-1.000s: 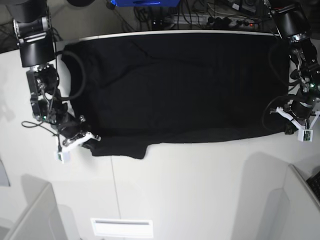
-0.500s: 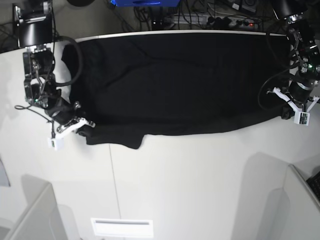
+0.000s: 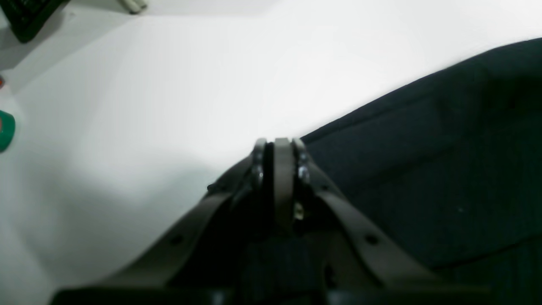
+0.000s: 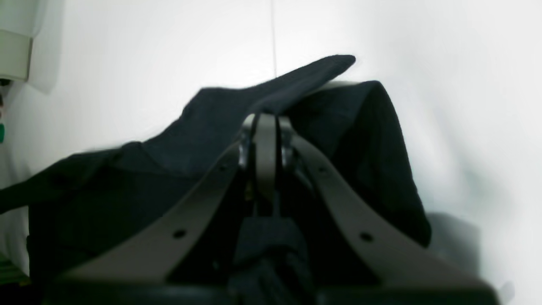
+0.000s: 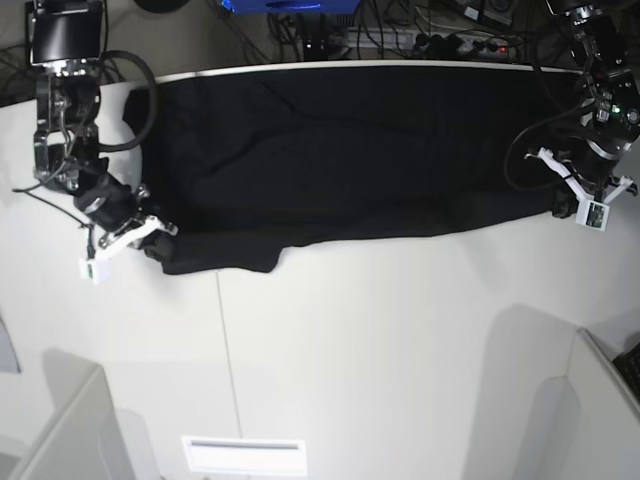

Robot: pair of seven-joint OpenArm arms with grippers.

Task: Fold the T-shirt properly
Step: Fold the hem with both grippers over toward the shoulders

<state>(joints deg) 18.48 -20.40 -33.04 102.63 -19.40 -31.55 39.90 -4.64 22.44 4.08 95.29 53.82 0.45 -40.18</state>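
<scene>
White table (image 5: pixel 380 340) bears the T-shirt (image 5: pixel 340 160); both grippers pinch its edge

The black T-shirt (image 5: pixel 350 150) lies spread across the white table (image 5: pixel 380 340), a gripper at each end

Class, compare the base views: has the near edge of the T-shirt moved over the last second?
Yes. The T-shirt's near edge has drawn back toward the table's far side, leaving more bare white tabletop in front of it.
</scene>
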